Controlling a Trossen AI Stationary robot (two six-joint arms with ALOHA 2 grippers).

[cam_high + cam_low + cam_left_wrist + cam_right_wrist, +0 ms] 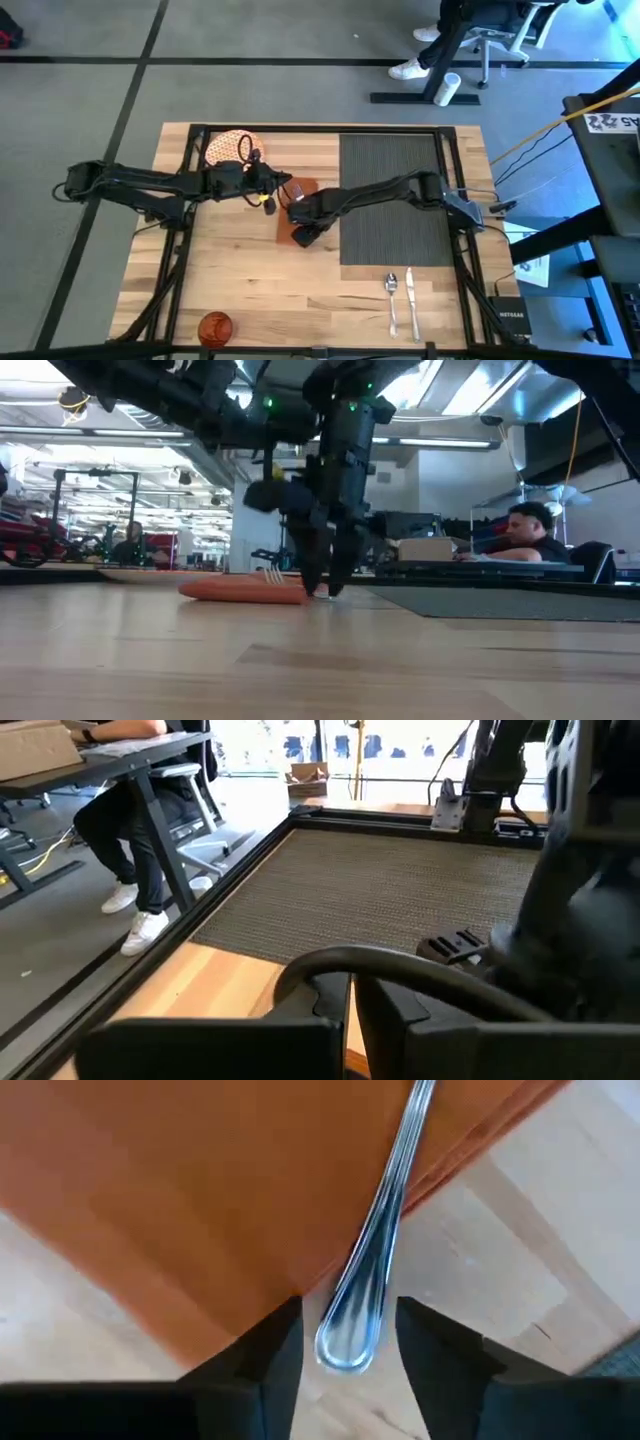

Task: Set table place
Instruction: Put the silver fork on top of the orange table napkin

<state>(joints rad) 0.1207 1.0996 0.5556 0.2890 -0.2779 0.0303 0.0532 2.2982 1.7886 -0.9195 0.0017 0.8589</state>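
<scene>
Light-wood table (250, 270), placemat (395, 200) still bare: right gripper (347, 1342) spread astride the fork (385, 1230) handle end sticking out past the napkin's edge, left gripper (272, 190) hovering near, fingers unreadable; a shallow pinch could snag napkin or slip.
</scene>
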